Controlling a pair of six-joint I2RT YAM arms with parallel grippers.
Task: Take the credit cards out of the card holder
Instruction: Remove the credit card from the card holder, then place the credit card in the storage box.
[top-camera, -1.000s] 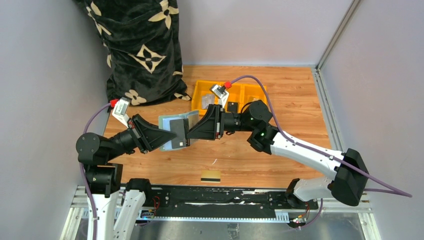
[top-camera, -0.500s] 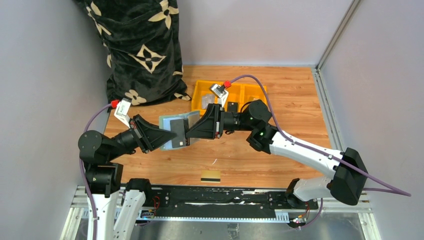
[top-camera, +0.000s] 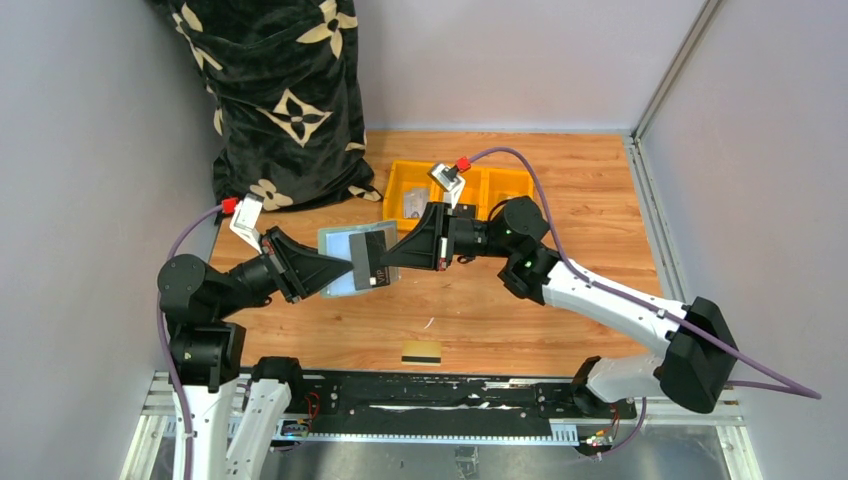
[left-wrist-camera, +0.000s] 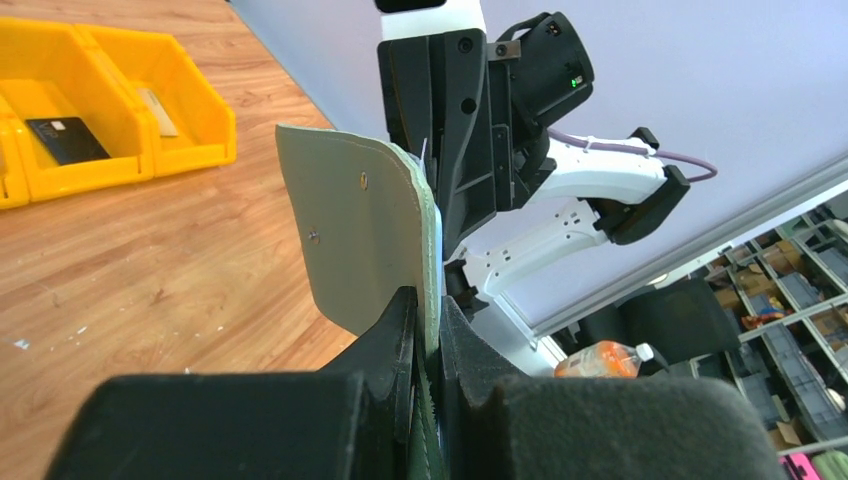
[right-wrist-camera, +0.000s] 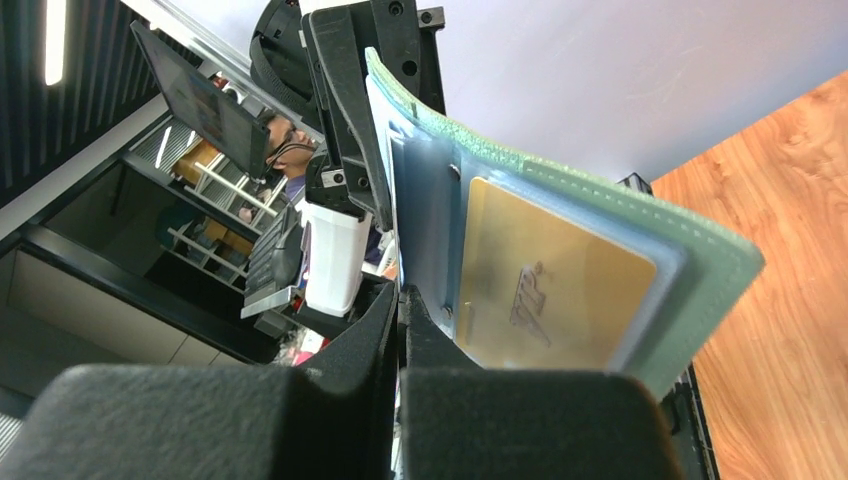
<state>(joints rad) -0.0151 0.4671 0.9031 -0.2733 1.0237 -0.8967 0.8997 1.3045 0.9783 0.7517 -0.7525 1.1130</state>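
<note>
The sage-green card holder (top-camera: 338, 262) (left-wrist-camera: 355, 230) hangs open above the table, and my left gripper (top-camera: 330, 272) (left-wrist-camera: 425, 305) is shut on its left edge. Its pale blue-grey inside (right-wrist-camera: 430, 200) faces the right wrist camera. A gold credit card (right-wrist-camera: 550, 270) sits in a clear pocket there. My right gripper (top-camera: 385, 262) (right-wrist-camera: 400, 295) is shut at the holder's inner edge, its tips meeting a thin dark card (top-camera: 365, 262) that stands out of the holder. A yellow-gold credit card (top-camera: 421, 351) with a black stripe lies on the table near the front edge.
A yellow three-part bin (top-camera: 400, 166) (left-wrist-camera: 190, 120) stands behind the grippers with a black card (left-wrist-camera: 62, 140) and a grey one in it. A black flowered bag (top-camera: 280, 90) fills the back left. Grey walls close both sides.
My right gripper's jaws have closed at the holder's inner edge. The dark card now shows wider from above. The left arm holds the holder almost as before.
</note>
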